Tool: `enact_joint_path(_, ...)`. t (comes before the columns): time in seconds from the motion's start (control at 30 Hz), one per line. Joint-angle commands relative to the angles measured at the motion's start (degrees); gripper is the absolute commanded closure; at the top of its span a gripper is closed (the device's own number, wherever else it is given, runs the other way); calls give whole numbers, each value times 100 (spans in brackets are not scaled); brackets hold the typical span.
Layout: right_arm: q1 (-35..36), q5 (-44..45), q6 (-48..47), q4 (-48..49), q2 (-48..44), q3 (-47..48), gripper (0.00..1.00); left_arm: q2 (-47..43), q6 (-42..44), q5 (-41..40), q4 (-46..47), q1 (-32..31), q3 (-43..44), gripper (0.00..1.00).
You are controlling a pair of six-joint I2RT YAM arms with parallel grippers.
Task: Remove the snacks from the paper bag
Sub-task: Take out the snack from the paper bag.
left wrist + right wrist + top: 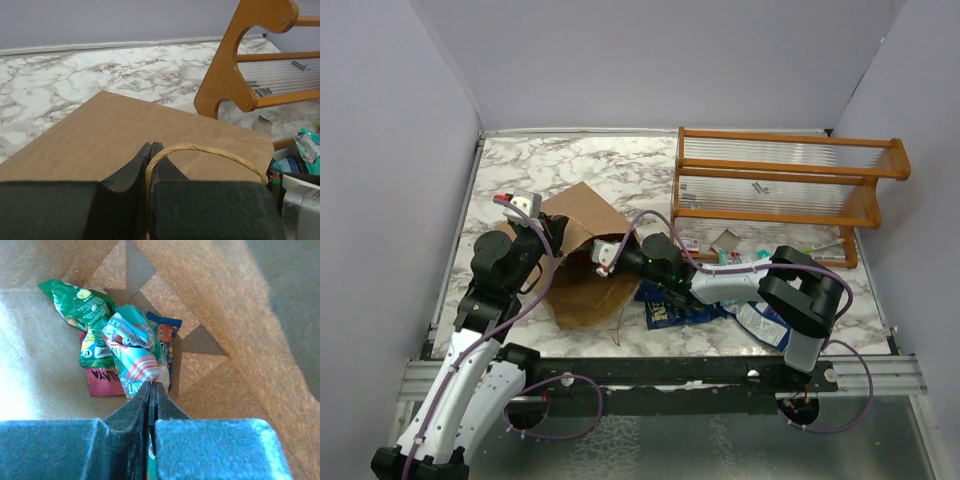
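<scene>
The paper bag [582,222] lies on its side on the marble table [570,165], left of centre, its mouth turned toward the right, where one arm goes in. The left gripper [150,149] sits at the bag's upper edge with its two black fingers pressed together on the twisted-paper handle [210,149]; the loop comes up out of the pinch and arches off to the right over the flat brown side of the bag. The right arm stretches low across the table from its base, and the right gripper [151,388] is down inside the bag, its fingers clamped on the bottom edge of a crumpled teal packet [132,352] with pink-red stripes. Behind that one, on the bag's inner wall, rest a green packet [80,307], a pink packet [102,380] half covered by the green and teal ones, and a small dark blue packet [164,335] with an orange figure on it, tucked just beside the teal one. Outside the bag, a dark blue packet with white lettering [670,312] lies flat on the table under the right arm, and a paler crinkly packet [760,320] lies nearer that arm's base (its print is too small to read from above). The wooden rack [775,190] stands at the far right of the table, with a few small bits at its foot that I cannot make out clearly.
</scene>
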Motion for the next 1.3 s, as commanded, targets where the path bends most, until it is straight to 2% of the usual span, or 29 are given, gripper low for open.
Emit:
enact_joint_path(0.0,17,-253,164,253,15,-15,98,196,-12,-54,691,16,60,100)
enact_joint_path(0.2,26,-711,-75,247,363,39,98,20,184,-4,957,10,-86,100)
enact_joint_path(0.33,27,-689,-301,3,555,220,95,-119,256,238,1101,12,-233,100)
enact_joint_path(0.47,30,-582,-509,-128,780,424,80,-154,312,426,1080,12,-194,100)
enact_joint_path(0.67,24,-281,-581,-77,1159,700,50,-153,261,780,1152,24,-191,100)
enact_joint_path(0.83,31,232,-655,1,1447,987,36,-151,216,963,1182,47,-194,100)
enact_joint_path(0.97,26,294,-698,-72,1677,1254,34,-174,173,1003,1216,107,-210,100)
enact_joint_path(1.27,25,628,-908,-111,2129,1609,39,-321,117,1064,1221,285,-240,100)
